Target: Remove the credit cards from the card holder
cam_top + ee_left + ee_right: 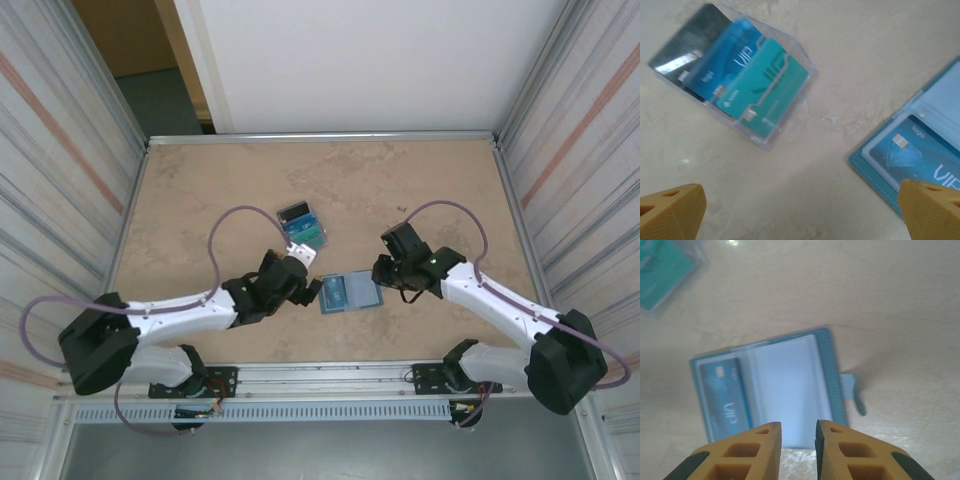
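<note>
The card holder [352, 294] lies open on the table, teal-blue outside and pale grey-blue inside. A blue credit card [725, 390] sits in its left pocket; the right half [790, 385] is bare. Black [685, 45], blue [725, 60] and teal-green [770, 85] cards lie fanned in a clear plastic tray [303, 228] beyond the holder. My left gripper [802, 210] is wide open over bare table between the tray and the holder's left edge [880, 170]. My right gripper [798, 440] hovers by the holder's far right corner, its jaws a narrow gap apart with nothing between them.
The wallet's clasp tab [856, 395] sticks out to the right. Metal rails [320, 137] edge the beige tabletop, with striped walls on both sides. Both arms reach in from the near edge, the left gripper [308, 288] and right gripper [382, 268] flanking the holder.
</note>
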Available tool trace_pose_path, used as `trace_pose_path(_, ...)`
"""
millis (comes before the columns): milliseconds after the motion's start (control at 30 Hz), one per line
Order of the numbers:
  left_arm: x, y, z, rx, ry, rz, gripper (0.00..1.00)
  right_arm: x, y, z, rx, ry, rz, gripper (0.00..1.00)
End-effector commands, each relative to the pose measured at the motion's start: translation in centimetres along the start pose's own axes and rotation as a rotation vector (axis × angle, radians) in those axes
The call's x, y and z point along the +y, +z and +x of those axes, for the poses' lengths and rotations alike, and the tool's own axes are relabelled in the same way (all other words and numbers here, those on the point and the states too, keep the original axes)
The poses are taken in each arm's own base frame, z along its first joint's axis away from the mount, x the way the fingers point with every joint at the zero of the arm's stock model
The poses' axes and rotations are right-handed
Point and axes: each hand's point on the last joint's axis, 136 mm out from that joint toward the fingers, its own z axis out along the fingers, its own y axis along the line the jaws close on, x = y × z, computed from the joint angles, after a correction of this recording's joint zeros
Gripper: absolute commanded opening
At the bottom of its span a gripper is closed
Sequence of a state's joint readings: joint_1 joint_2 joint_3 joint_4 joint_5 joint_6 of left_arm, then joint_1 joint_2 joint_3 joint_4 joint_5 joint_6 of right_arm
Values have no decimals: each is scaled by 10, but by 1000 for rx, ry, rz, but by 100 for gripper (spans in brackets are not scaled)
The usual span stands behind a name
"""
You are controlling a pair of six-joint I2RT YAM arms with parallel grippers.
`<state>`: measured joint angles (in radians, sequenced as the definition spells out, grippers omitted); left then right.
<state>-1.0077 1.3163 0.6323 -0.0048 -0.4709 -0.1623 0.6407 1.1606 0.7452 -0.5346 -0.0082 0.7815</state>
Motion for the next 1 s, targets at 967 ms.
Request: trace_pose_path(967, -32, 46, 42, 157, -82, 24, 99, 56, 62, 33, 214, -46, -205, 17)
